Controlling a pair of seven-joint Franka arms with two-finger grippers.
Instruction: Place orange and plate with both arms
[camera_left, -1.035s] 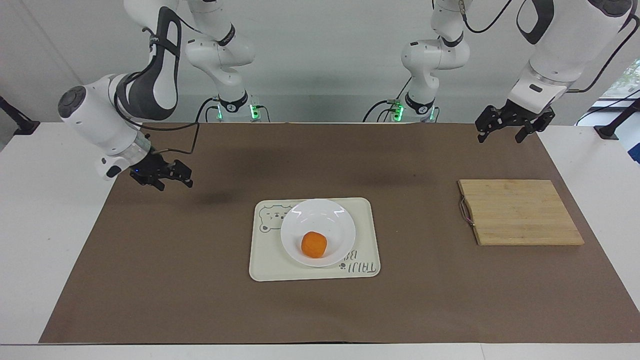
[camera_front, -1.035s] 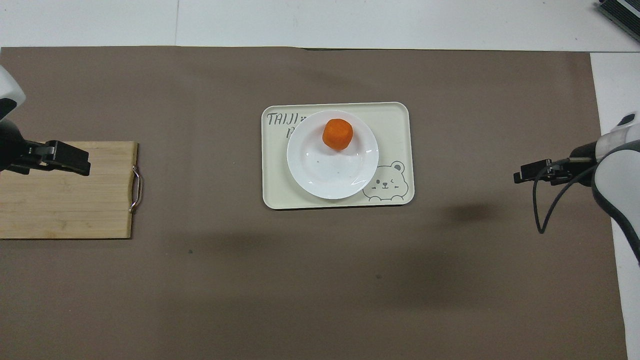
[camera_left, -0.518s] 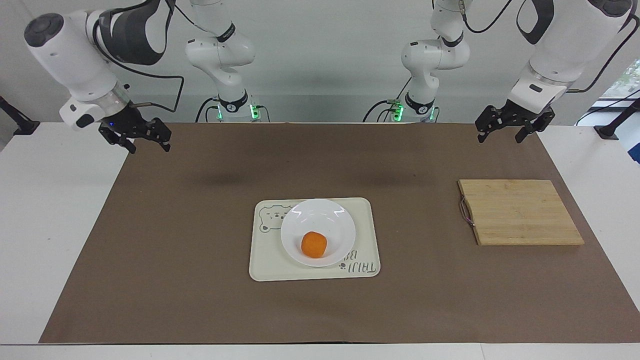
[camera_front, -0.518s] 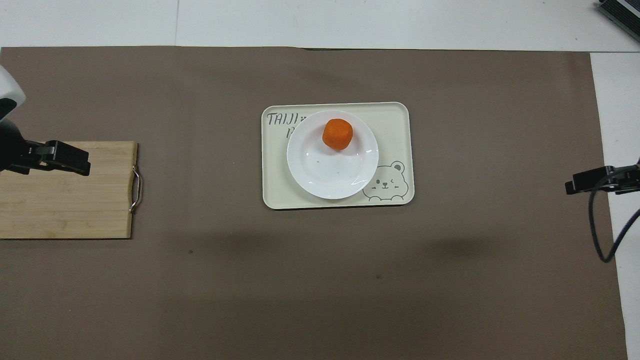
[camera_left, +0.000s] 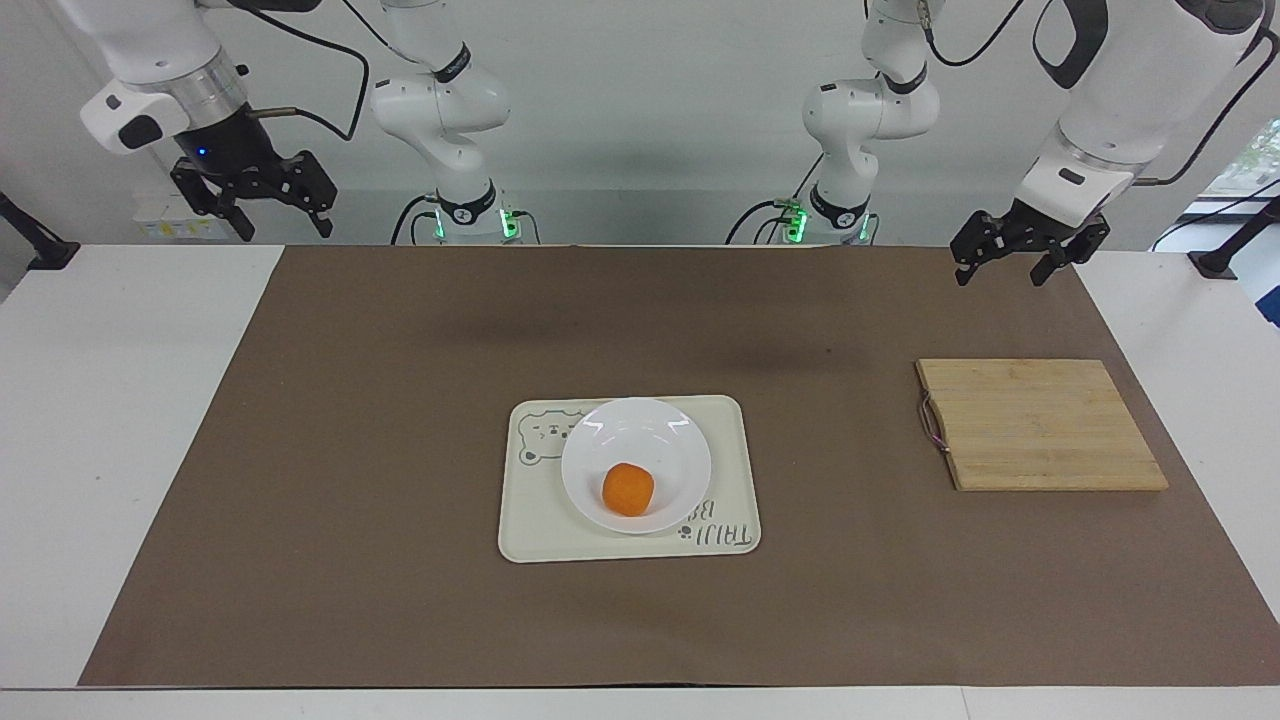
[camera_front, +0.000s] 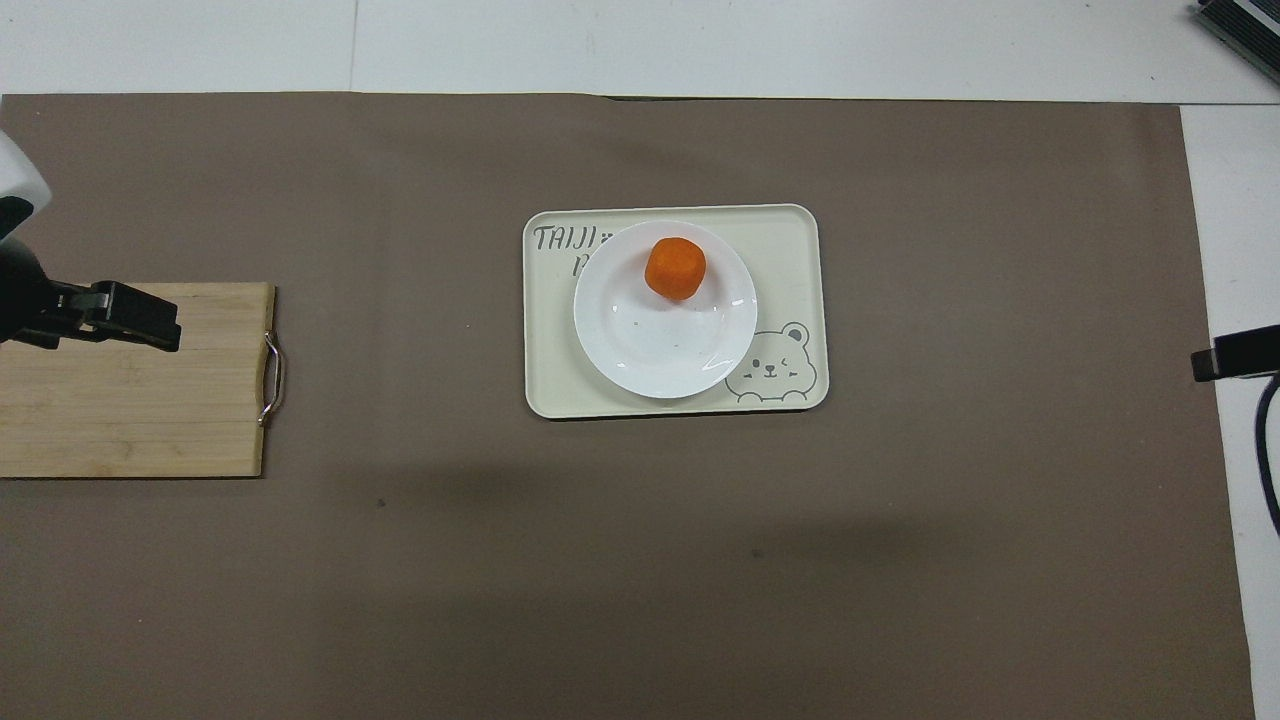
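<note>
Tabletop: orange (camera_left: 628, 489) clear of grippers

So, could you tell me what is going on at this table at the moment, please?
Nothing is being handled just now. The orange sits in the white plate, and the plate rests on the cream tray in the middle of the brown mat. Both grippers are up in the air, open and empty: the right gripper at its own end of the table, the left gripper at the mat's edge above the wooden board. By the look of it, the placing is done.
</note>
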